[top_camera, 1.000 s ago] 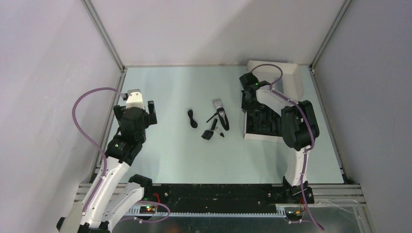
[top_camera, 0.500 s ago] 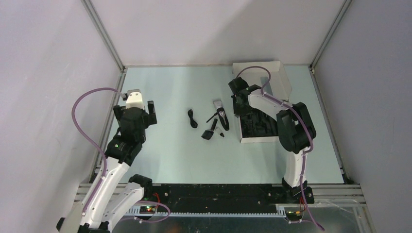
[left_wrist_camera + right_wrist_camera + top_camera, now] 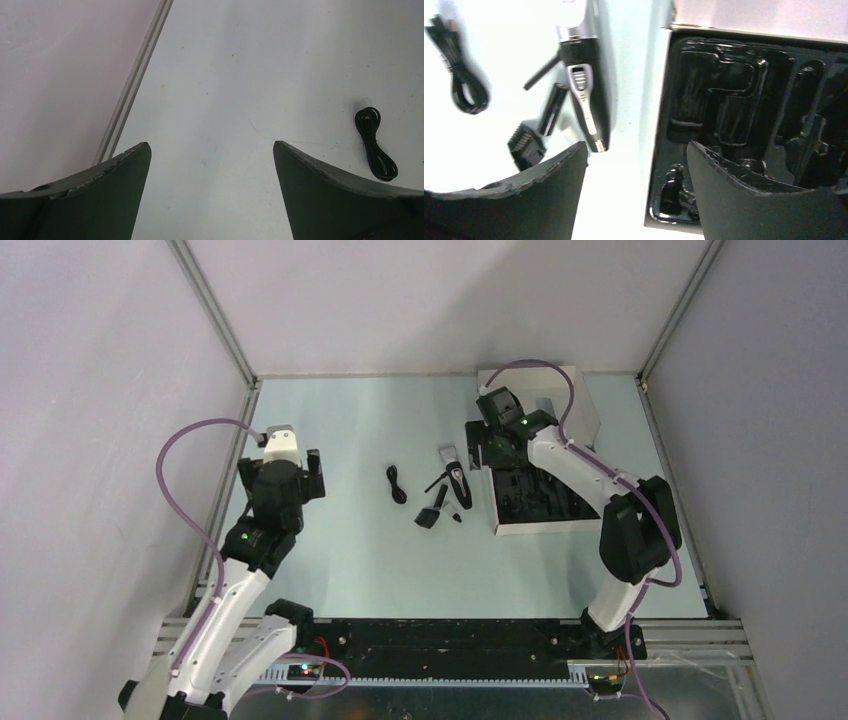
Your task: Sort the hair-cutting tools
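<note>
The hair-cutting tools lie mid-table. A black-and-silver clipper (image 3: 457,480) (image 3: 586,105) is nearest the box. Beside it are a thin stick-brush (image 3: 436,481) (image 3: 541,72), a black comb attachment (image 3: 428,517) (image 3: 526,145) and a short black piece (image 3: 552,109). The coiled cord (image 3: 396,484) (image 3: 375,145) (image 3: 461,82) lies further left. My right gripper (image 3: 483,448) (image 3: 636,144) hangs open over the box's left wall, holding nothing. My left gripper (image 3: 283,468) (image 3: 210,145) stands wide open above bare table at the left.
The white cardboard box (image 3: 520,528) holds a glossy black moulded tray (image 3: 744,100) with a small black part in its near corner. Its lid (image 3: 575,405) stands up at the back right. A metal rail (image 3: 135,85) edges the table on the left.
The box slid left with my right gripper at its left wall. That gripper has now opened, and its arm's elbow swung right. The left arm barely moved.
</note>
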